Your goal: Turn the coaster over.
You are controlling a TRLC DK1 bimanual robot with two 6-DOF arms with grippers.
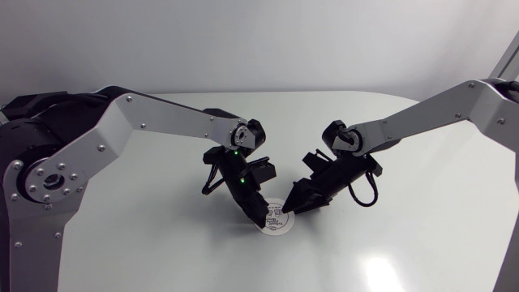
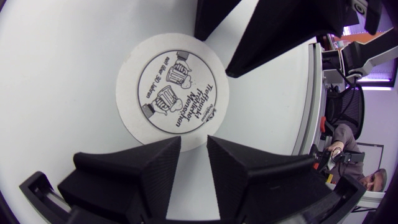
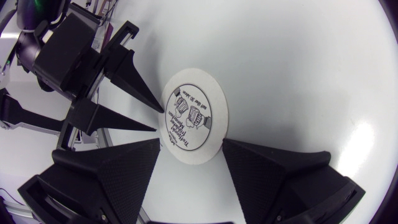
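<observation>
White card coaster [image 1: 276,219] flat on table [image 1: 405,243], print up. Left gripper [image 2: 194,142]: fingers slightly apart, tips just at coaster rim, holding nothing. Right gripper [image 3: 191,144]: fingers wide apart, opposite rim between them, no grip.

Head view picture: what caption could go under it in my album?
Left gripper, fingers slightly apart, and right gripper, fingers open, flank a round printed coaster on the white table.

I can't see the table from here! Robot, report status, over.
Left claw nearly closed, right claw open, both at edge of coaster. Coaster flat on table, print up. No obstacle seen.
</observation>
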